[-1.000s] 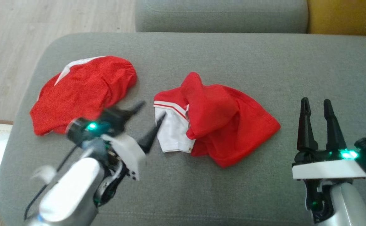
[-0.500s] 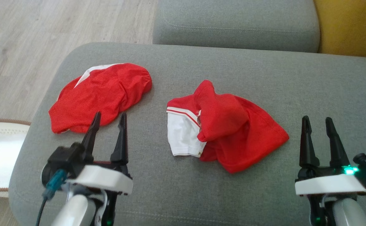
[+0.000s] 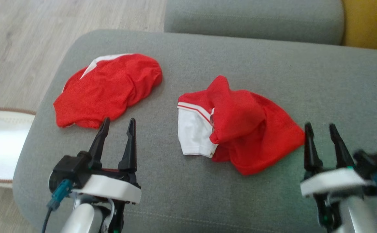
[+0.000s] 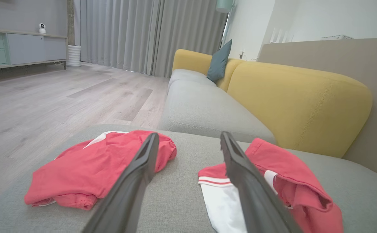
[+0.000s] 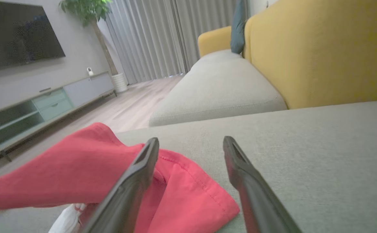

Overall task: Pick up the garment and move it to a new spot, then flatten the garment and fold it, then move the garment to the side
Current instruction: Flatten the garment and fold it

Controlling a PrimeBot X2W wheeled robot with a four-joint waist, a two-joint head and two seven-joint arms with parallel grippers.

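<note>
Your left claw point(image 3: 119, 121): fingers wide apart, empty, near flat red mesh garment point(image 3: 107, 87). Your right claw point(image 3: 320, 126): wide apart, empty, just beside crumpled red-and-white fabric garment point(image 3: 240, 129), mid grey sofa cushion point(image 3: 208, 200).

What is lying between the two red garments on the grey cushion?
Nothing: in the head view, a bare strip of grey cushion separates the flatter red garment from the crumpled red-and-white garment. The left wrist view shows the same bare strip.

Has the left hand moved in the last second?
Yes. The left hand drew back leftward, away from the crumpled garment, and now points toward the folded garment.
</note>
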